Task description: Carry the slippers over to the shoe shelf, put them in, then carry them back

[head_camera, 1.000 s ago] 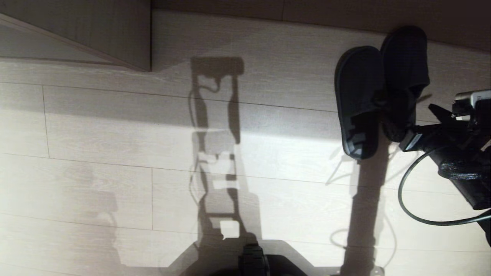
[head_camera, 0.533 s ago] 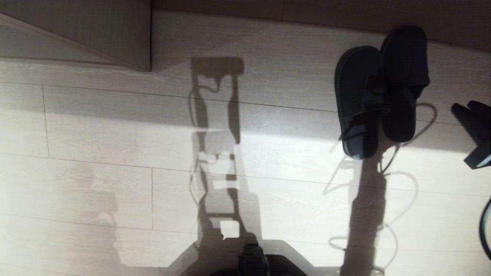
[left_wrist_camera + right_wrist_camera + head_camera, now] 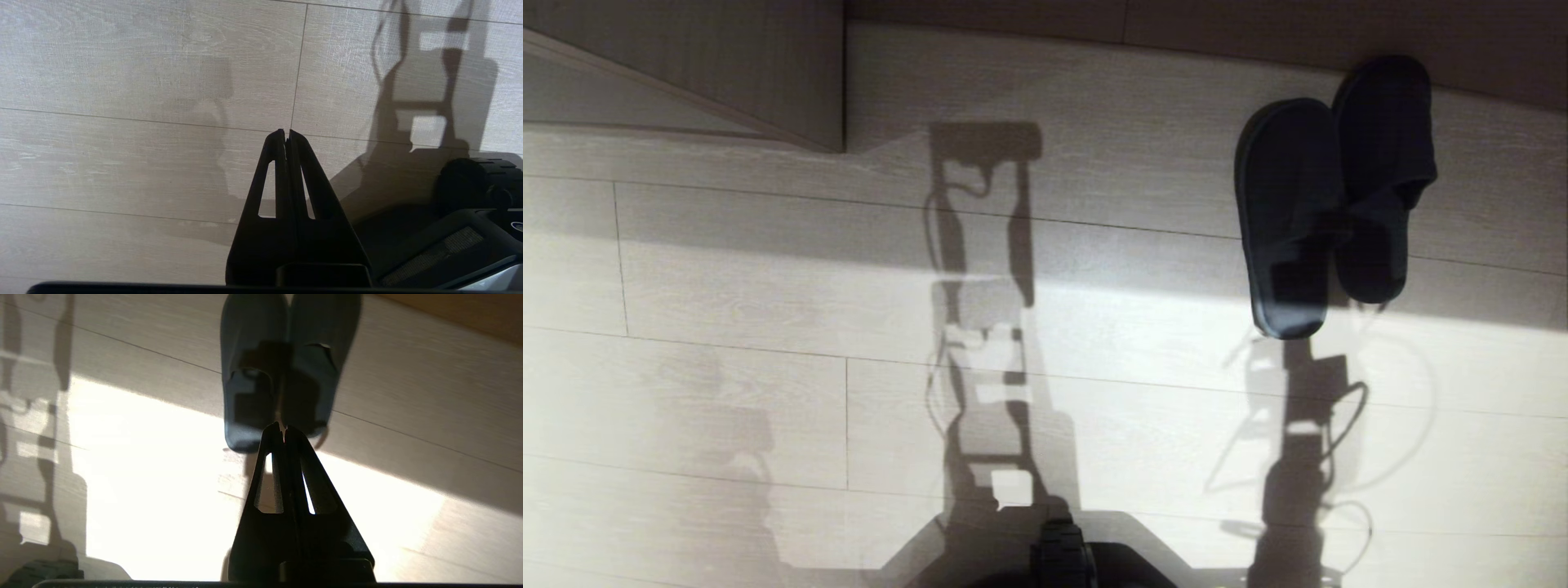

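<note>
The two slate grey-blue slippers lie side by side on the pale floor at the right of the head view, the left slipper (image 3: 1286,212) a little nearer me than the right slipper (image 3: 1384,155). Nothing holds them. My right gripper (image 3: 284,429) is out of the head view; its wrist view shows it shut and empty, hanging short of the heels of the slippers (image 3: 251,363). My left gripper (image 3: 286,132) is parked over bare floor, shut with nothing in it. The shoe shelf is out of view.
A corner of pale wood-grain furniture (image 3: 727,73) juts in at the far left. A darker baseboard (image 3: 1258,24) runs along the far edge behind the slippers. My own base (image 3: 1062,559) shows at the near edge, and long shadows fall across the floor planks.
The right arm, at the slippers' heels a second ago, has pulled back to the right out of the head view and its gripper has shut. The slippers stay on the floor.
</note>
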You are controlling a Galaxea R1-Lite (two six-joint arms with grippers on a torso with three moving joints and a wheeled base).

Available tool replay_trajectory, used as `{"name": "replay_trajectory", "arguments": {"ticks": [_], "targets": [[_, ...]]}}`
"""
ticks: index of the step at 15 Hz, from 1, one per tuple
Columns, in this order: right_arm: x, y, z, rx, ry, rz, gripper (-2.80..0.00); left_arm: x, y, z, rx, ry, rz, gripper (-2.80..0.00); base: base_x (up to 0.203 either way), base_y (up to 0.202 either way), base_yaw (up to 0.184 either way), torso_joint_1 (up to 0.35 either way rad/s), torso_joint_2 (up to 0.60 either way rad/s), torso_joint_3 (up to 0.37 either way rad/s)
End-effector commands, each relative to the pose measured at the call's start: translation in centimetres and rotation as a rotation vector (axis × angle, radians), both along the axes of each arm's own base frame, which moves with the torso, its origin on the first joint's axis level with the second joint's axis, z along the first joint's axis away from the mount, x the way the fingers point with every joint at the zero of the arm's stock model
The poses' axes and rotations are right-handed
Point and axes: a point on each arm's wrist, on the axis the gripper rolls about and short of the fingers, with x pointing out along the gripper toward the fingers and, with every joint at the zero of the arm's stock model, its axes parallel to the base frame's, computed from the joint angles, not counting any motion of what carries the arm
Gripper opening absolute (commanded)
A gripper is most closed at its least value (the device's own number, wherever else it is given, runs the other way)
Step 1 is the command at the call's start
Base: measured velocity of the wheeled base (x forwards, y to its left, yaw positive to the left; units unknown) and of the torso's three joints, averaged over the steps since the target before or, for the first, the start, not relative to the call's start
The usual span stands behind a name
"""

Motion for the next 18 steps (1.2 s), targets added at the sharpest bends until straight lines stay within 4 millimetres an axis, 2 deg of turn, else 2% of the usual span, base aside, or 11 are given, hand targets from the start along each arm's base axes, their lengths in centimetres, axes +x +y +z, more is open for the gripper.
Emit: {"name": "replay_trajectory", "arguments": {"ticks": [1,5,10,11,14,18], "targets": [[-3.1,0.0,-1.1,0.005,-0.107,-0.024,-2.80,0.0,0.0,0.0,-0.001,-0.002,0.001,-2.80,0.000,0.000,0.000,0.000,0.00,0.000],[-2.9,0.0,-5.0,0.017,-0.020,-0.041,-2.80,0.0,0.0,0.0,-0.001,-0.002,0.001,-2.80,0.000,0.000,0.000,0.000,0.00,0.000],[-2.4,0.0,-12.5,0.017,0.099,-0.030,-2.80,0.0,0.0,0.0,0.001,-0.002,0.001,-2.80,0.000,0.000,0.000,0.000,0.00,0.000],[-2.5,0.0,-13.0,0.018,0.107,-0.031,-2.80,0.0,0.0,0.0,0.002,-0.001,0.000,-2.80,0.000,0.000,0.000,0.000,0.00,0.000],[-2.5,-0.1,-15.1,0.057,0.282,-0.043,-2.80,0.0,0.0,0.0,0.002,-0.001,0.000,-2.80,0.000,0.000,0.000,0.000,0.00,0.000],[-2.5,-0.1,-15.2,0.105,0.287,-0.039,-2.80,0.0,0.0,0.0,-0.002,-0.001,0.000,-2.80,0.000,0.000,0.000,0.004,0.00,0.083]]}}
